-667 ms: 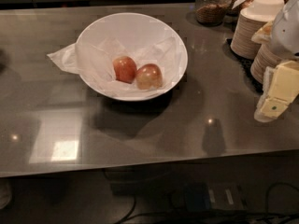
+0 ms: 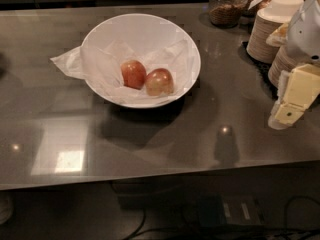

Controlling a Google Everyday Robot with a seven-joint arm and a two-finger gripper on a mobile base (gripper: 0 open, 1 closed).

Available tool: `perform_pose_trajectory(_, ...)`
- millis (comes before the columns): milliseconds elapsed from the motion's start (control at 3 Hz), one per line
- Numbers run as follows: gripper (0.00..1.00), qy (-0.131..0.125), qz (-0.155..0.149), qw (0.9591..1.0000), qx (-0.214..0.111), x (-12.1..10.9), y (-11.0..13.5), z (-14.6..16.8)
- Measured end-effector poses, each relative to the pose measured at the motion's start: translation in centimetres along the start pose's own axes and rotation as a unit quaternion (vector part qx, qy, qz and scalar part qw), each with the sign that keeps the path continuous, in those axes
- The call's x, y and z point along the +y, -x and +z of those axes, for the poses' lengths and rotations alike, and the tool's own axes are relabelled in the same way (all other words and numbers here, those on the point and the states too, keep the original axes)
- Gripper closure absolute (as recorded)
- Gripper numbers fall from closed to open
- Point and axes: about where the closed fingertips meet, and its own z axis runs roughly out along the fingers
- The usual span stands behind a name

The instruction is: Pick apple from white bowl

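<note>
The apple (image 2: 159, 81) lies on crinkled paper in the white bowl (image 2: 145, 26), touching a redder apple (image 2: 133, 74); coming down carelessly, I might grab the wrong fruit or snag paper. My gripper (image 2: 289, 109) hangs well off beside stacked paper bowls (image 2: 265, 34), wide open. It has shifted slightly left since the earlier frame.

pale-patched red apple (image 2: 159, 82) lies low in the paper-lined white bowl (image 2: 136, 28); tool (image 2: 286, 113) well apart at far right.

gripper (image 2: 286, 115) at right edge, free counter (image 2: 235, 104) btwn it & white bowl (image 2: 145, 34), 2nd apple (image 2: 133, 74) touching apple (image 2: 159, 81) on left
</note>
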Motion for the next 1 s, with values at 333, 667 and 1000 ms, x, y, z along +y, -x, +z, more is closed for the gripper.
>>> perform_pose_trajectory(333, 0.0, -0.001, -0.005, 0.9993, -0.037, -1.6, 2.5, 1.1)
perform_pose_trajectory(667, 0.0, -0.01, -0.017, 0.9966, -0.08, -3.5, 5.5, 1.9)
perform_pose_trajectory(1000, 0.0, -0.004, -0.049, 0.9913, -0.122, -4.5, 9.6, 3.0)
